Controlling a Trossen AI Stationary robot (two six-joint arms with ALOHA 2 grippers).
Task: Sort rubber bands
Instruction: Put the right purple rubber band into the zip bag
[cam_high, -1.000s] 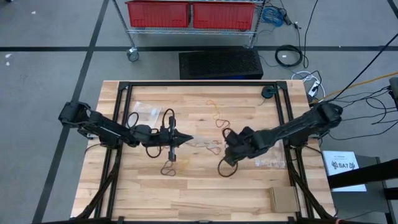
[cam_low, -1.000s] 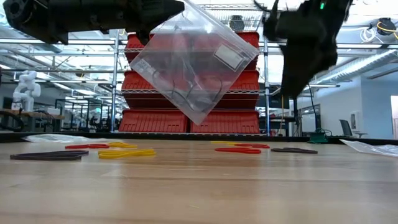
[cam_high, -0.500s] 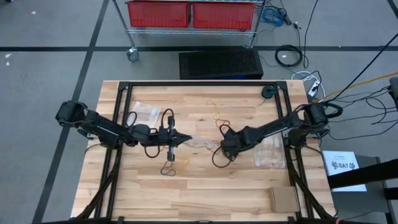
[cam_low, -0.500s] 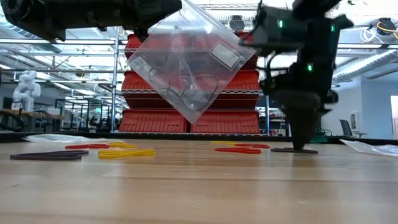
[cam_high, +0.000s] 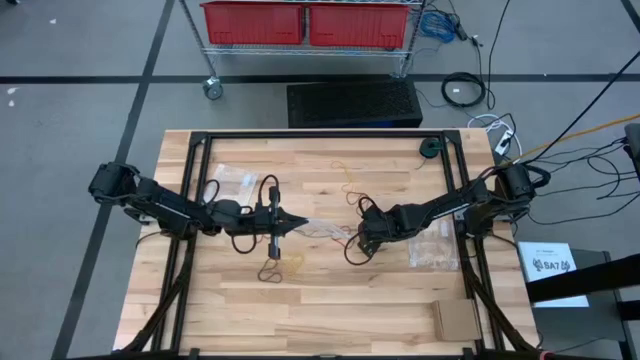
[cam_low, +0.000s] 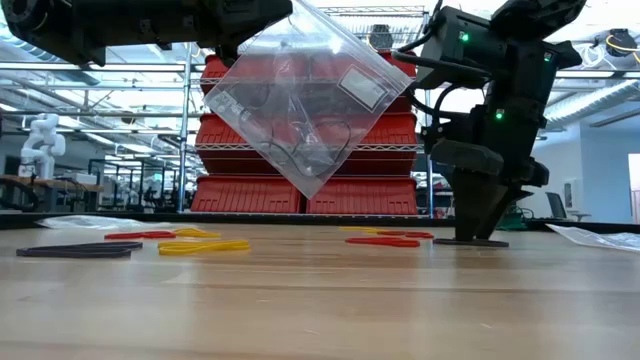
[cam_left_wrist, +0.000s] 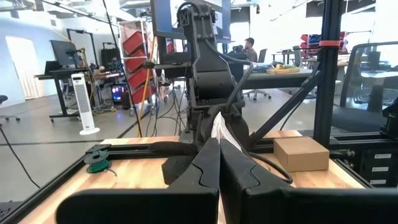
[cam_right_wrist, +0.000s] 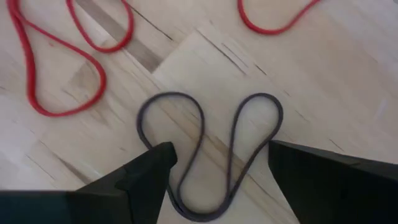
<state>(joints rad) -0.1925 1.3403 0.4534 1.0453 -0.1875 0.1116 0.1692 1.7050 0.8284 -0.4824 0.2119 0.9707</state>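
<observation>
Starting at nine o'clock on the pale wooden tabletop (cam_high: 330, 300), your left end effector (cam_high: 296, 224) is pinched together on a corner of a clear plastic zip bag (cam_low: 300, 100), which hangs above the surface with a few thin dark loops (cam_low: 300, 152) already inside. At about three o'clock from it, your right end effector (cam_right_wrist: 217, 168) stands down at the wood with fingers wide apart, straddling a folded black rubber band (cam_right_wrist: 208, 155) that lies flat and is not yet gripped. Sorting looks only begun: red loops (cam_right_wrist: 56, 68) lie just beside that band, and red, yellow (cam_low: 200, 245) and black ones (cam_low: 75, 251) remain scattered. You have open room toward six o'clock, the tabletop's black frame (cam_high: 470, 190) stands well apart, and the hanging bag is the nearest obstacle.
</observation>
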